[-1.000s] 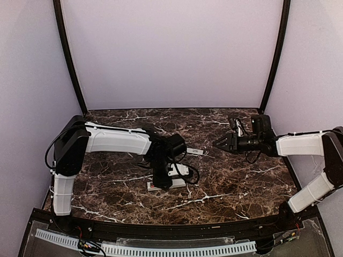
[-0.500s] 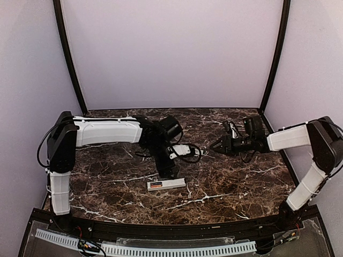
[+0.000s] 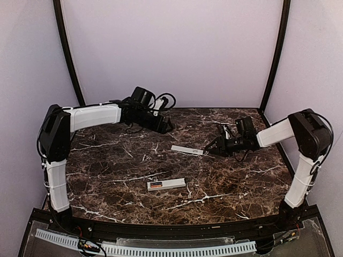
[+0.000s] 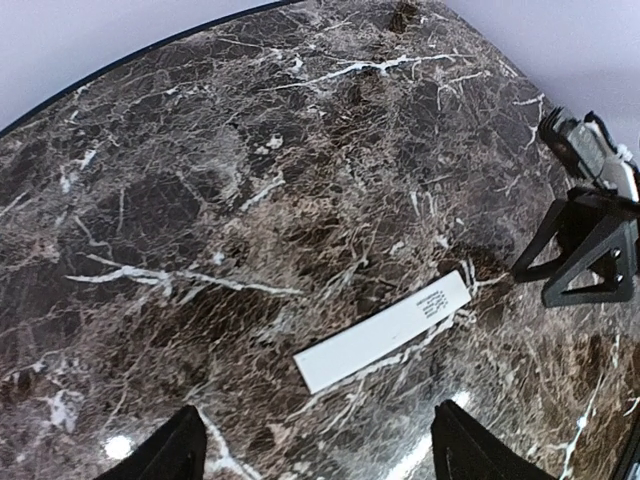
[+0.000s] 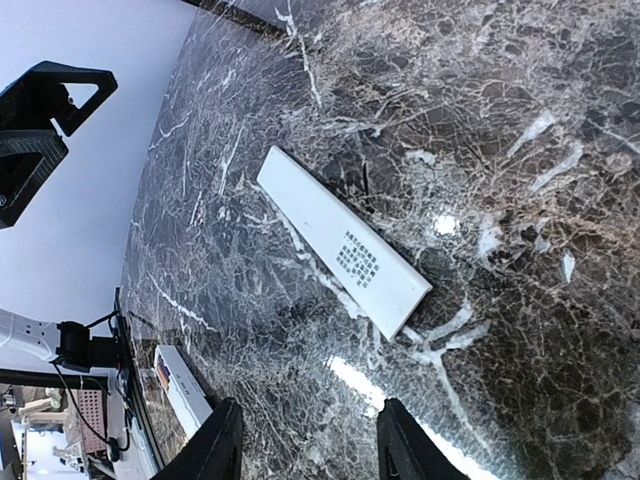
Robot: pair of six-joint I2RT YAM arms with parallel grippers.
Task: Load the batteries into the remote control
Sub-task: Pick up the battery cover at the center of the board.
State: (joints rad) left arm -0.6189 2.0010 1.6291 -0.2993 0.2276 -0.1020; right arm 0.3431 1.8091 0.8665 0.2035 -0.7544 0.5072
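Note:
The remote control [image 3: 170,183] lies flat on the marble near the front middle, also low on the left in the right wrist view [image 5: 190,392]. In the recess at its left end sit the batteries [image 3: 155,186]: a red-orange one shows, with a dark patch beside it [image 5: 163,372]. My left gripper [image 3: 167,127] hangs open and empty at the back left, far from the remote. My right gripper [image 3: 209,151] is open and empty, its tips just right of a thin white strip with small print [image 3: 187,150] [image 5: 343,240] [image 4: 383,331].
The table is dark veined marble [image 3: 241,182] with lilac walls on three sides. A black rail [image 3: 171,230] runs along the near edge. The left arm's cable loops [image 3: 163,100] stick up near the back wall.
My left gripper opened, let go of the remote, rose and swung to the back left. My right gripper moved left and down toward the white strip, its jaws narrowing somewhat.

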